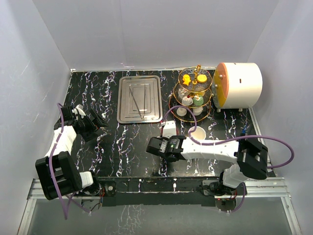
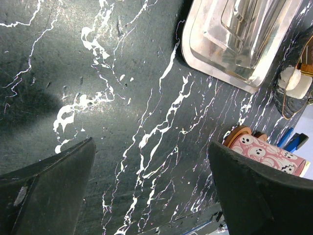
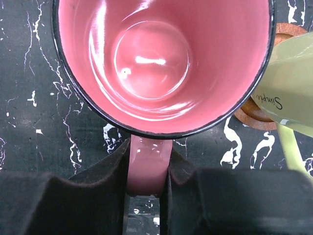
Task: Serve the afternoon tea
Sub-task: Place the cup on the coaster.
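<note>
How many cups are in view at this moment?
2. One pink-lined cup, its handle clamped in the right gripper. One cream cup right beside it, standing on a brown saucer. No other cup shows, though the tiered stand could hide something behind it.

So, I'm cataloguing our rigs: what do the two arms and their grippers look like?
The left arm and right arm have white link shells with black joint housings, and a purple cable loops along each. The left gripper and right gripper are black, with broad matte wedge-shaped fingers.
</note>
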Robot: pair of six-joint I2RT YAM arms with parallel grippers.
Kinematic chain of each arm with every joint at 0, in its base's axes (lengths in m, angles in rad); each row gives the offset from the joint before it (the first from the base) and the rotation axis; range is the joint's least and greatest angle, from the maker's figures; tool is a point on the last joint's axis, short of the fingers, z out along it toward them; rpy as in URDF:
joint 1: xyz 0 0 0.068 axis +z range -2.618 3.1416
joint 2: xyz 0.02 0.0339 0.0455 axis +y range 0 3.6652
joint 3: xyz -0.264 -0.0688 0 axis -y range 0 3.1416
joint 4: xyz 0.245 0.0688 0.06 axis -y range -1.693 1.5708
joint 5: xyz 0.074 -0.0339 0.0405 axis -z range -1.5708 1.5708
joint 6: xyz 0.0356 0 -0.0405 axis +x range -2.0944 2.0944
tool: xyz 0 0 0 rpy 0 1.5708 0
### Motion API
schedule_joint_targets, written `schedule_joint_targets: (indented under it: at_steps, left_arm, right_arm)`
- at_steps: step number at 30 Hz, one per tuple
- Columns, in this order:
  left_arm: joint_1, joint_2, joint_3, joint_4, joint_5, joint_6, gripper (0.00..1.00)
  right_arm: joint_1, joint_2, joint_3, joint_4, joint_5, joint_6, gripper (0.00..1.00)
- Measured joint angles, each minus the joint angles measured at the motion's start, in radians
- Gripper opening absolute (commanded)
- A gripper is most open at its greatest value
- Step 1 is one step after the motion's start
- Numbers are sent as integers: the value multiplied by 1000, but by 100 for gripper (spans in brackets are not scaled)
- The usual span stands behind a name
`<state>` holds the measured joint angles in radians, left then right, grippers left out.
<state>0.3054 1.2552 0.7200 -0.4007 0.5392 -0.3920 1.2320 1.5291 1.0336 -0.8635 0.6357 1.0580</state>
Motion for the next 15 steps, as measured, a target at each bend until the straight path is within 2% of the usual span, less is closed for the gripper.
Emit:
schedule_joint_targets:
  at_steps: [15]
  left_arm:
    - [-2, 0, 0, 0, 0, 3, 99]
  right_arm:
    - [0, -70, -1, -4, 1, -44, 46]
